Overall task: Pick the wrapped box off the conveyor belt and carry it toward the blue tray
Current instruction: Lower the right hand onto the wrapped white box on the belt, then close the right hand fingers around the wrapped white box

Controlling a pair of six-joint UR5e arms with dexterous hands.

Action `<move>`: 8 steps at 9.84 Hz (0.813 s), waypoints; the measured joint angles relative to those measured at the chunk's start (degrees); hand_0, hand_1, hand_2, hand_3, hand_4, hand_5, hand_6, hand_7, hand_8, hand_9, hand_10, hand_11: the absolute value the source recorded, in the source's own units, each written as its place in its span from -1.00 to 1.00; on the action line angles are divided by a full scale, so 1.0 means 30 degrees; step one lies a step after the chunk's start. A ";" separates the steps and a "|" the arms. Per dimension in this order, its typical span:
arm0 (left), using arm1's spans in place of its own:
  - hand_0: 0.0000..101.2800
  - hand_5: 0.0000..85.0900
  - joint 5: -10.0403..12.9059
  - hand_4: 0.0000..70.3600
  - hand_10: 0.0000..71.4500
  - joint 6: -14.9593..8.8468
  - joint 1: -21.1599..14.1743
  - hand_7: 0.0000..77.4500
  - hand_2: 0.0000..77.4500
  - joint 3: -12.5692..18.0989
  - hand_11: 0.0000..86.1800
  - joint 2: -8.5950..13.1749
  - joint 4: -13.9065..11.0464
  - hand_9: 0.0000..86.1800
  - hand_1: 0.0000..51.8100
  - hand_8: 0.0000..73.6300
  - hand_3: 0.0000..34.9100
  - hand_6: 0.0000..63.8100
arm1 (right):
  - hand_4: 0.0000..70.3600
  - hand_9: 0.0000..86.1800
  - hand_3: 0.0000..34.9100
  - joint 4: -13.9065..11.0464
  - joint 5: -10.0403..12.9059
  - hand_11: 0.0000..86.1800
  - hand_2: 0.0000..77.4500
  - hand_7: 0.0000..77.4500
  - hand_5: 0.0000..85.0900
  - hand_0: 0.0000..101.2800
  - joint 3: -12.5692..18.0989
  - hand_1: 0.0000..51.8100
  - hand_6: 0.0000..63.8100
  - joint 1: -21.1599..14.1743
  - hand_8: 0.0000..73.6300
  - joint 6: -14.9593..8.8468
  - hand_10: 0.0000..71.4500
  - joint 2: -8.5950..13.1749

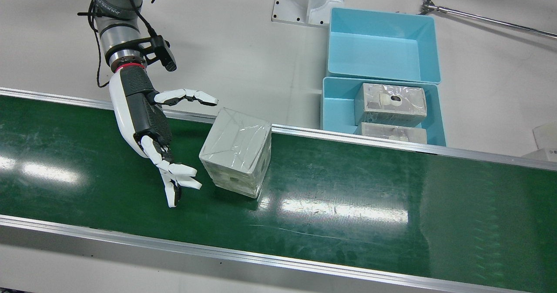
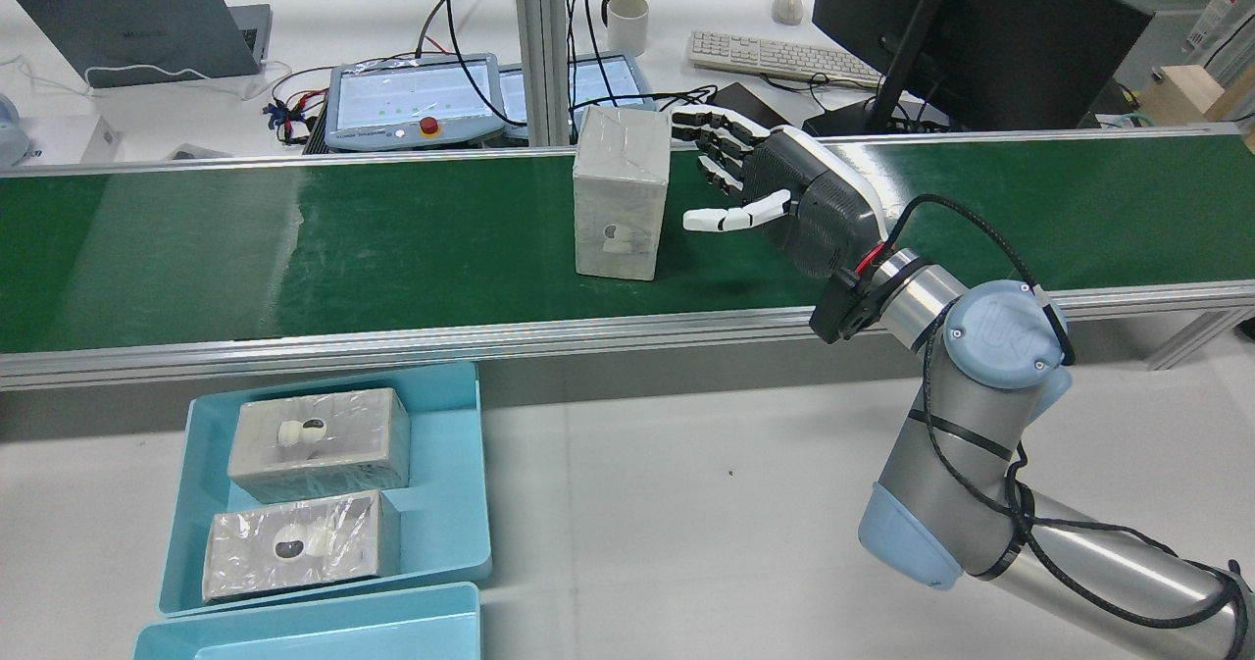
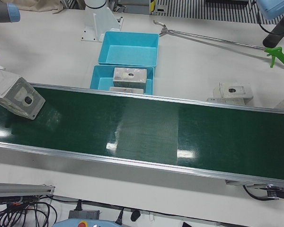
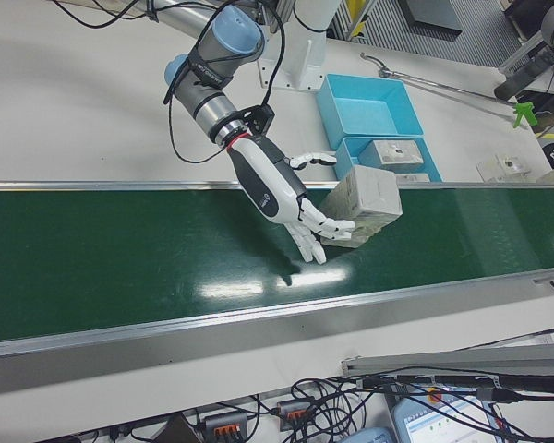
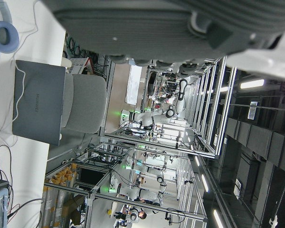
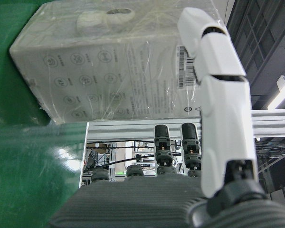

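Note:
The wrapped box (image 1: 237, 151) stands upright on the green conveyor belt (image 1: 348, 188); it also shows in the rear view (image 2: 620, 194), the left-front view (image 3: 16, 97) and the right-front view (image 4: 365, 205). My right hand (image 1: 152, 127) is open, fingers spread, just beside the box and a little apart from it, also seen in the rear view (image 2: 784, 194). In the right hand view the box (image 6: 114, 61) fills the space before the fingers (image 6: 218, 95). The blue tray (image 1: 333, 106) behind the belt holds two wrapped boxes. The left hand view shows the left hand's palm (image 5: 171, 23), a laptop, a chair and the lab beyond.
A second, empty blue tray (image 1: 383, 45) sits behind the first. A long grabber tool (image 1: 478, 18) lies on the table at the back. Loose boxes (image 3: 232, 90) sit by the belt's far rail. Aluminium rails (image 1: 304, 132) edge the belt.

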 joint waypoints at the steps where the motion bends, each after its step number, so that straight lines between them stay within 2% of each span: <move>1: -1.00 -0.97 0.0000 -1.00 -0.98 0.0001 0.0000 -0.99 -0.97 0.0000 -1.00 0.0000 0.0001 -1.00 -1.00 -0.99 -1.00 -1.00 | -0.80 -0.96 -0.24 -0.0001 0.0002 -0.96 -0.45 -0.54 -0.41 -0.02 -0.0037 -0.22 -0.93 -0.0007 -1.00 -0.0052 -1.00 0.0013; 3: -1.00 -0.97 0.0000 -1.00 -0.98 0.0000 0.0000 -0.99 -0.97 0.0001 -0.99 0.0000 0.0001 -1.00 -1.00 -0.99 -1.00 -1.00 | -0.80 -0.95 -0.19 0.0007 0.0003 -0.96 -0.45 -0.54 -0.41 -0.02 -0.0080 -0.22 -0.93 -0.0050 -1.00 -0.0191 -1.00 0.0025; 5: -1.00 -0.97 0.0000 -1.00 -0.98 0.0001 0.0000 -0.99 -0.97 0.0000 -1.00 0.0000 0.0000 -1.00 -1.00 -0.99 -1.00 -1.00 | -0.80 -0.96 0.03 0.0007 0.0144 -0.96 -0.41 -0.54 -0.40 -0.01 -0.0386 -0.22 -0.95 -0.0124 -1.00 -0.0331 -1.00 0.0279; 7: -1.00 -0.97 0.0000 -1.00 -0.98 0.0000 0.0001 -0.99 -0.97 0.0000 -1.00 0.0001 0.0000 -1.00 -1.00 -0.99 -1.00 -1.00 | -0.80 -0.96 0.04 -0.0018 0.0228 -0.96 -0.39 -0.54 -0.40 -0.01 -0.0677 -0.22 -0.95 -0.0190 -1.00 -0.0396 -1.00 0.0728; 8: -1.00 -0.97 0.0000 -1.00 -0.98 0.0000 0.0000 -0.99 -0.97 0.0000 -1.00 0.0001 0.0000 -1.00 -1.00 -0.99 -1.00 -1.00 | -0.75 -0.95 0.07 -0.0039 0.0311 -0.96 -0.34 -0.51 -0.36 -0.01 -0.0738 -0.14 -0.97 -0.0237 -1.00 -0.0409 -1.00 0.0869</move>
